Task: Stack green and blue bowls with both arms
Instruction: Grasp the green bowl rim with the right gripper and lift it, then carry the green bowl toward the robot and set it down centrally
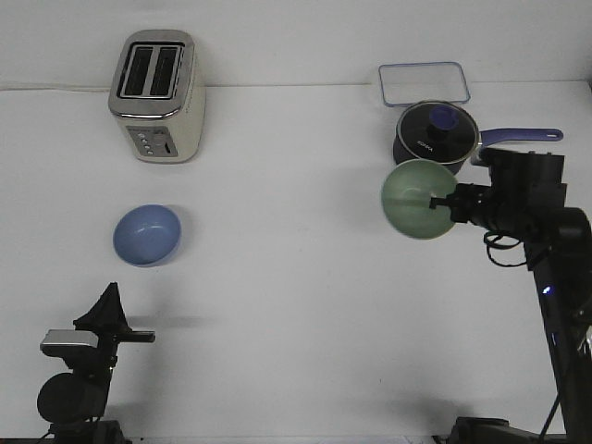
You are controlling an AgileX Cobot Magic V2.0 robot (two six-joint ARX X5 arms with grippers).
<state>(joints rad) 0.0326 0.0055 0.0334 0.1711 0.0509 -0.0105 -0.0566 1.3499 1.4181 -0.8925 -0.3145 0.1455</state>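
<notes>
The green bowl [416, 199] hangs above the table at the right, tipped on its side with its opening facing the camera. My right gripper [444, 203] is shut on the bowl's right rim, one finger reaching inside it. The blue bowl [147, 235] sits upright on the table at the left, in front of the toaster. My left gripper [112, 294] is low at the near left, just short of the blue bowl and apart from it. Its fingers meet in a point, shut and holding nothing.
A cream toaster [157, 95] stands at the back left. A dark blue lidded saucepan [435, 135] with a long handle sits just behind the lifted green bowl. Behind the saucepan lies a clear lidded container [423, 83].
</notes>
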